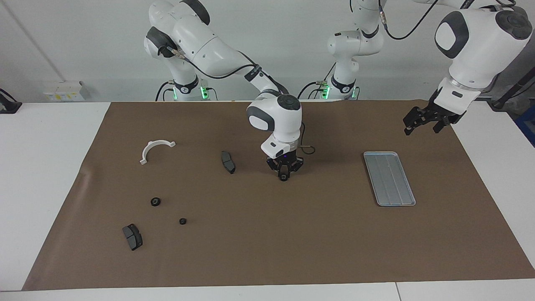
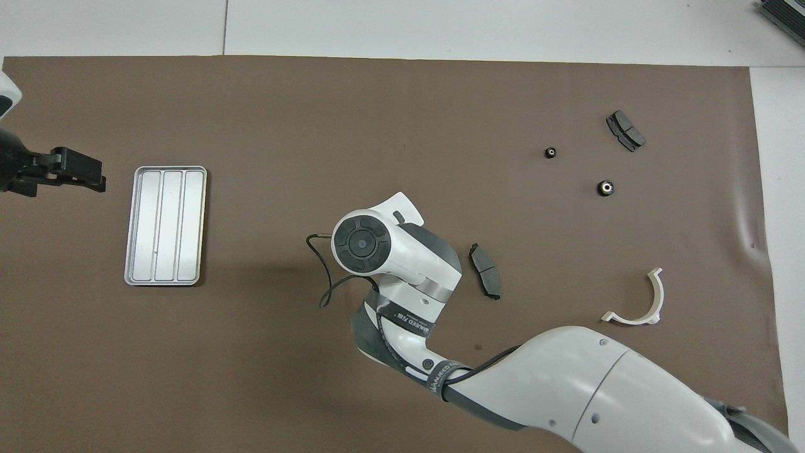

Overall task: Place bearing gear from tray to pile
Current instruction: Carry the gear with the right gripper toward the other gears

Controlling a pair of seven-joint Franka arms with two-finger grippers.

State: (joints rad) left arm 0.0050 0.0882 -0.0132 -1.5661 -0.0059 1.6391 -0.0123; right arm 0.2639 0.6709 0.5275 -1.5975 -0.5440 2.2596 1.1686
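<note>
My right gripper (image 1: 284, 176) is low at mid-table, shut on a small black bearing gear (image 1: 284, 178) that rests on the brown mat. In the overhead view the arm's own wrist (image 2: 377, 242) hides both. The silver tray (image 1: 389, 178) lies empty toward the left arm's end and also shows in the overhead view (image 2: 165, 225). The pile lies toward the right arm's end: a white half-ring bracket (image 1: 149, 147), two dark brake pads (image 1: 228, 161) (image 1: 132, 236) and two more black gears (image 1: 155, 201) (image 1: 182, 221). My left gripper (image 1: 420, 121) waits in the air beside the tray.
The brown mat (image 1: 267, 242) covers most of the white table. The nearest brake pad (image 2: 485, 271) lies just beside my right wrist. A thin black cable (image 2: 324, 277) loops off that wrist.
</note>
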